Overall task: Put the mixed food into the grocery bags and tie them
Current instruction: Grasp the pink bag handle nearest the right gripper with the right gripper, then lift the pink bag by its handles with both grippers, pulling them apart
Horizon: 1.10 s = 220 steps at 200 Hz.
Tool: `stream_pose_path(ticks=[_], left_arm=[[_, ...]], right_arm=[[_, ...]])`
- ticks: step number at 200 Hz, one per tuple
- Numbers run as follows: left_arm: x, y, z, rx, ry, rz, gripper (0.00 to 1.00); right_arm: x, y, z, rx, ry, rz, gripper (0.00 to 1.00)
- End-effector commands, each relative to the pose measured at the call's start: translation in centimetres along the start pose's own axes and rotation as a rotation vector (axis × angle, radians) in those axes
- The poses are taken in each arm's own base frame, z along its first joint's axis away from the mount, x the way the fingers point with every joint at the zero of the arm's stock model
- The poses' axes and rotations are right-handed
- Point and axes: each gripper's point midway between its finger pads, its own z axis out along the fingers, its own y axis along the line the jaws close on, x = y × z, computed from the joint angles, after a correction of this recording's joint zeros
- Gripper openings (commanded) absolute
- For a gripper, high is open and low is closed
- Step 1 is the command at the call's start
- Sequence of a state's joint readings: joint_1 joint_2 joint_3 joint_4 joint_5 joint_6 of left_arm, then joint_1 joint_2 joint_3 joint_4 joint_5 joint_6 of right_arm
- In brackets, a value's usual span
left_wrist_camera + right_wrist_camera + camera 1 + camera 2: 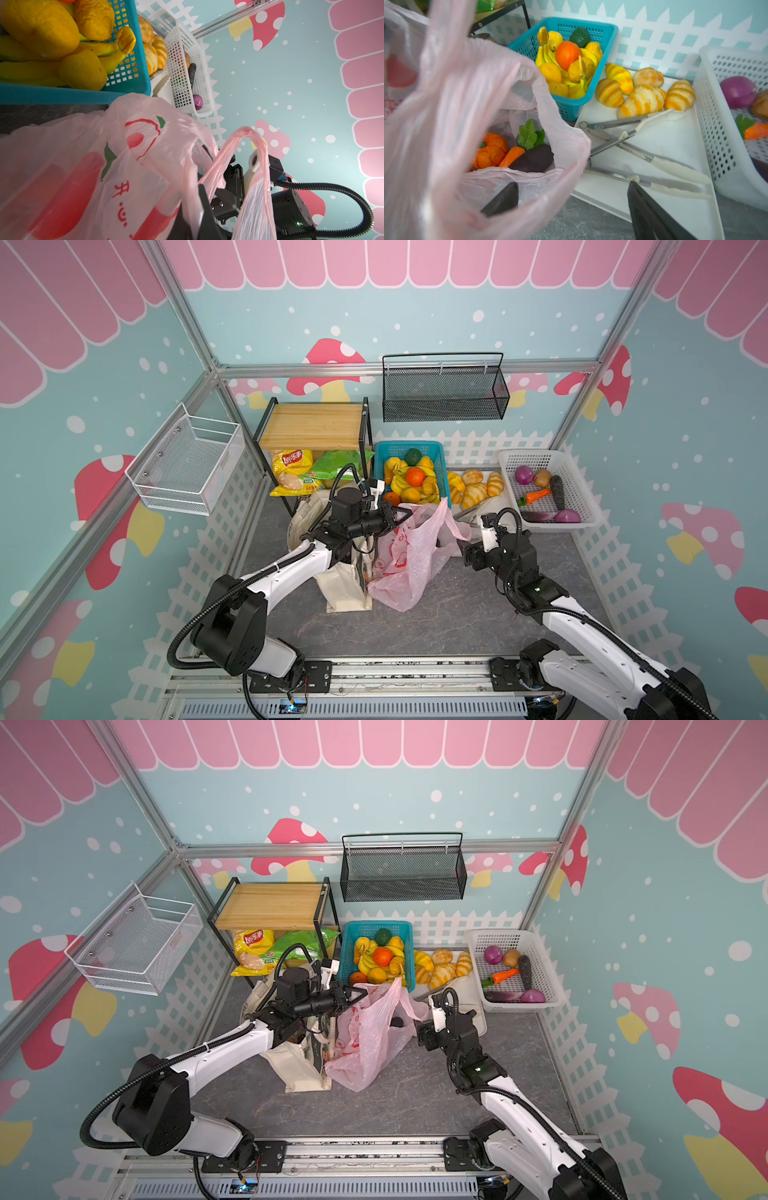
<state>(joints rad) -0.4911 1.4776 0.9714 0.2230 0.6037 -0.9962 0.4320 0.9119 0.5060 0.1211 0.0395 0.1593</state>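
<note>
Grey bench point(415, 626) carries your pink bag point(409, 556) upright at centre, against the tote point(345, 589). Its free handle loop point(247, 133) rises nearest your right jaws, which gape wide astride the near rim, gripping nothing; left jaws are clenched on the opposite rim. A pumpkin point(491, 150) lies inside.

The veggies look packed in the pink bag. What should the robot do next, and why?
Probably close the right gripper on the near rim of the pink bag. Its jaws stand open astride that rim, one finger inside the mouth, while the left gripper is shut on the opposite side. With pumpkin, carrot and eggplant already inside, holding both sides seems the way toward tying.
</note>
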Motion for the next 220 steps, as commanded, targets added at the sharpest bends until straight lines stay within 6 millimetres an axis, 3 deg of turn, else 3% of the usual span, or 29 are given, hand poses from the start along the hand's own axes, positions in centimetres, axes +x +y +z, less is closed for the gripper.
stream_pose_path(ticks=[1, 20, 32, 68, 74, 85, 110, 129, 146, 170, 193, 220], left_arm=[[-0.6, -0.8, -0.2, 0.029, -0.011, 0.004, 0.00], [-0.5, -0.7, -0.1, 0.028, -0.009, 0.000, 0.00], [-0.5, -0.7, -0.1, 0.030, -0.008, -0.003, 0.00], [-0.7, -0.6, -0.3, 0.008, -0.016, -0.003, 0.00], [-0.8, -0.6, -0.3, -0.001, -0.020, -0.001, 0.00], [-1.3, -0.8, -0.6, -0.018, -0.040, 0.010, 0.11], [-2.9, -1.6, -2.3, -0.081, -0.142, 0.078, 0.41], [-4.3, -3.1, -4.6, -0.143, -0.262, 0.181, 0.53], [-4.3, -5.5, -6.3, -0.203, -0.312, 0.356, 0.59], [-1.5, -9.2, -6.8, -0.303, -0.278, 0.689, 0.65], [2.5, -11.8, -5.5, -0.298, -0.171, 0.934, 0.65], [5.6, -12.5, -3.2, -0.308, -0.049, 1.079, 0.66]], right_arm=[[-2.9, 0.9, -0.5, -0.045, -0.145, -0.144, 0.86], [-4.7, 2.5, -0.7, -0.130, -0.230, -0.194, 0.87], [-5.4, 3.3, -0.4, -0.166, -0.253, -0.223, 0.80], [-6.8, 4.2, -0.1, -0.221, -0.256, -0.210, 0.16], [-6.8, 4.2, -0.3, -0.228, -0.251, -0.193, 0.09], [-6.8, 4.3, -0.8, -0.240, -0.242, -0.161, 0.00], [-7.3, 4.8, -2.0, -0.283, -0.218, -0.068, 0.00], [-7.6, 5.1, -2.2, -0.320, -0.175, 0.003, 0.00], [-7.6, 5.1, -2.2, -0.351, -0.135, 0.049, 0.00], [-8.0, 4.9, -2.2, -0.386, -0.121, 0.097, 0.00], [-8.7, 4.8, -2.4, -0.428, -0.125, 0.134, 0.00], [-9.2, 4.6, -2.4, -0.450, -0.123, 0.168, 0.00]])
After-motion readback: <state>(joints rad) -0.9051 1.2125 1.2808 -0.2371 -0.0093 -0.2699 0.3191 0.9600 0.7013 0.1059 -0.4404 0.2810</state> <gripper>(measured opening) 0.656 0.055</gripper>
